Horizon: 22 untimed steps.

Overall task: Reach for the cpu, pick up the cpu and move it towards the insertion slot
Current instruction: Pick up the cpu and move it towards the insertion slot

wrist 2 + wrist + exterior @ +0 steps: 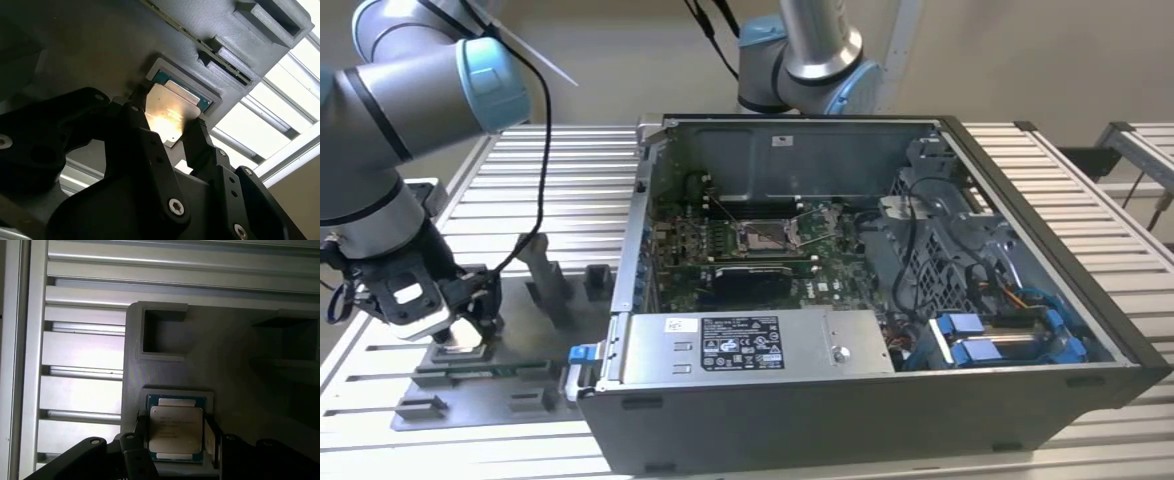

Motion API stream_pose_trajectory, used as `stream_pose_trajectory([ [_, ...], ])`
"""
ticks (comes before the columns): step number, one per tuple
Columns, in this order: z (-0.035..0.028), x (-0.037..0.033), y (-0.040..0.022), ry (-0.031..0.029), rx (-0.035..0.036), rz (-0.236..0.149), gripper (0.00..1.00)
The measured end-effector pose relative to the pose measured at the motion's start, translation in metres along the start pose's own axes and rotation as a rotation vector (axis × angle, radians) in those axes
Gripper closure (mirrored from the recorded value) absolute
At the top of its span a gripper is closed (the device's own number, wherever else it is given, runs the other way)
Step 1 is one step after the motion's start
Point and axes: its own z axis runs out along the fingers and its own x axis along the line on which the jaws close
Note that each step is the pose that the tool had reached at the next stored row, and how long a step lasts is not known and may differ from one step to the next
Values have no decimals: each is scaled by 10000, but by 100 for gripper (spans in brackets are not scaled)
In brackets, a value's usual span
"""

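Observation:
The cpu point(176, 429), a small square chip with a silvery top, lies flat in a shallow square nest on a grey fixture plate point(534, 345) at the exterior view's left, outside the computer case. My gripper point(460, 335) is down over that nest. In both wrist views its black fingers point(141, 432) stand on two opposite sides of the cpu point(170, 107), pressed against its edges, so the gripper point(167, 114) is closed on it. The insertion slot point(761, 235), a metal-framed square socket, sits on the green board inside the open case.
The open computer case point(881, 400) stands to the exterior view's right of the fixture, its wall between the nest and the socket. Grey posts point(540, 275) rise from the fixture plate. A second arm point(807, 55) stands behind the case. A square pocket point(162, 332) lies near the nest.

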Motion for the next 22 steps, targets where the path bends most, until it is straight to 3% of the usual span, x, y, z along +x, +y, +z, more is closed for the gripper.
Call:
stream_pose_trajectory([
  [5,-68,-1,3,2,1,0,100],
  [22,-444,-5,21,2,1,0,100],
])
